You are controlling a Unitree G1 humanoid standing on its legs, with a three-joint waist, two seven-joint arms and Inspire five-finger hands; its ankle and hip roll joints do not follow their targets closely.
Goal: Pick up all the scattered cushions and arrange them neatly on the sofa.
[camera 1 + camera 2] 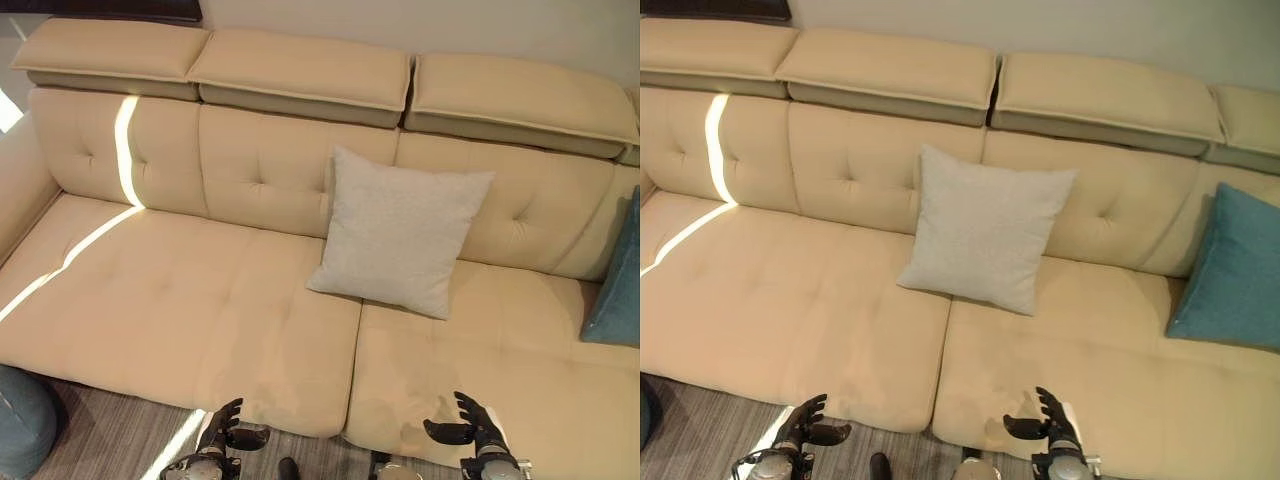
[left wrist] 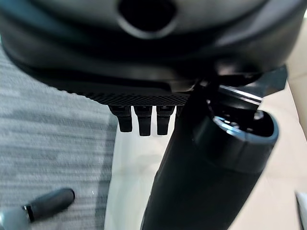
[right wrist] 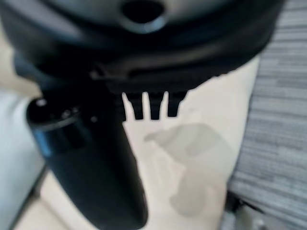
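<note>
A pale grey cushion (image 1: 398, 230) leans upright against the backrest of the beige sofa (image 1: 180, 290), near its middle. At the sofa's right end a teal cushion (image 1: 1230, 268) also leans on the backrest. My left hand (image 1: 222, 428) hovers at the sofa's front edge over the floor, fingers relaxed and holding nothing. Above the right seat's front edge my right hand (image 1: 470, 425) is likewise open and empty. Both hands are well in front of the grey cushion.
A blue-grey rounded object (image 1: 22, 420) sits on the striped grey carpet (image 1: 110, 435) at the lower left, beside the sofa's front. A strip of sunlight crosses the sofa's left seat. The left seat is bare.
</note>
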